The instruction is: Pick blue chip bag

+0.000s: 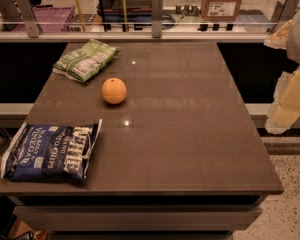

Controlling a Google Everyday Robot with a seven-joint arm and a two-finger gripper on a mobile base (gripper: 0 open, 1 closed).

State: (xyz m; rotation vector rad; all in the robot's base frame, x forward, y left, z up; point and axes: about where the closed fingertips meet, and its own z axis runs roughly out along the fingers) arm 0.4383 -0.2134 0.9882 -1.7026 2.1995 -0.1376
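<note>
the counter [190, 134] is the biggest thing here, a broad brown slab with a faint sheen. next in size, the blue chip bag [50, 151] lies flat at about 8 o'clock on it, close to the near left corner, its left end right at the counter's edge and its white-edged right end facing the middle. it looks puffed and crinkly, so i judge it light, soft and full of air, with a slick foil skin that will slide or buckle if pinched across the belly, and the chips inside will crush under a hard squeeze. the better hold, i think, is a flat sealed seam or a raised fold near the top of the pillow, taken gently. a smaller green-and-white bag [85, 60] sits at about 11 o'clock, well apart from the blue one. the gripper [285, 111] hangs off the counter's right side at about 3 o'clock, well apart from everything on it; the jaws are wide open. smallest, an orange [114, 90] rests between the two bags, at about 10 o'clock from the counter's centre, touching neither.
</note>
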